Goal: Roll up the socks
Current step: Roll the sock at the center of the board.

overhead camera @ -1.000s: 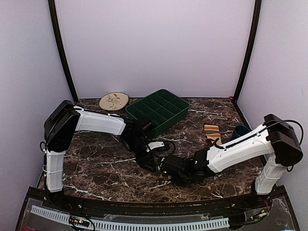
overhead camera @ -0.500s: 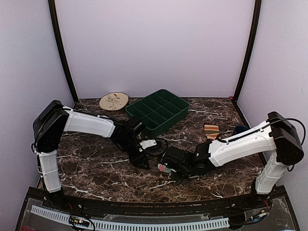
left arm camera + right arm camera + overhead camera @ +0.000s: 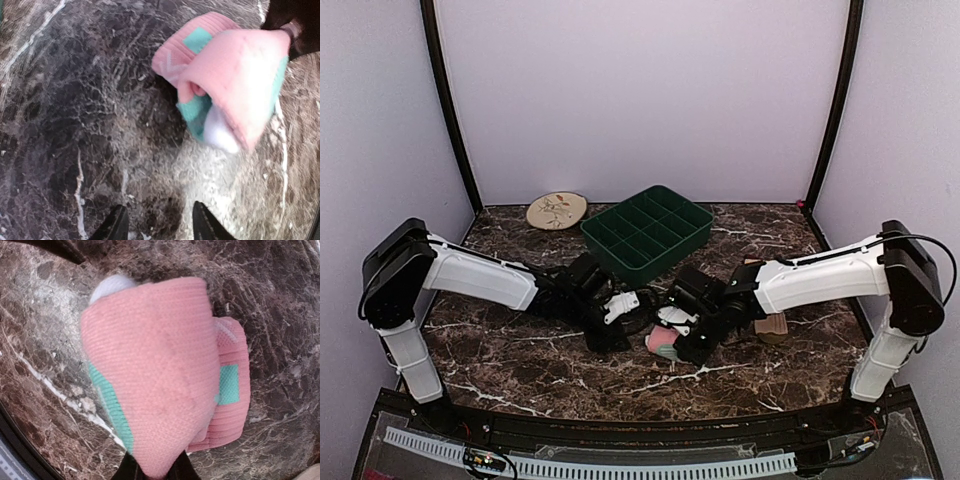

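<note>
Left gripper (image 3: 158,226) spread; right gripper (image 3: 152,471) seemingly clamped

No writing can be read in any view.
The round plate (image 3: 557,210), upper left of the overhead view, bears a dark drawn pattern too small to tell as letters. The pink sock (image 3: 240,75) shows only mint and white knitted shapes.

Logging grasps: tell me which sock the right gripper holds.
The pink sock, with mint patches, pinched in the right gripper. The tan sock lies ungripped farther right.
</note>
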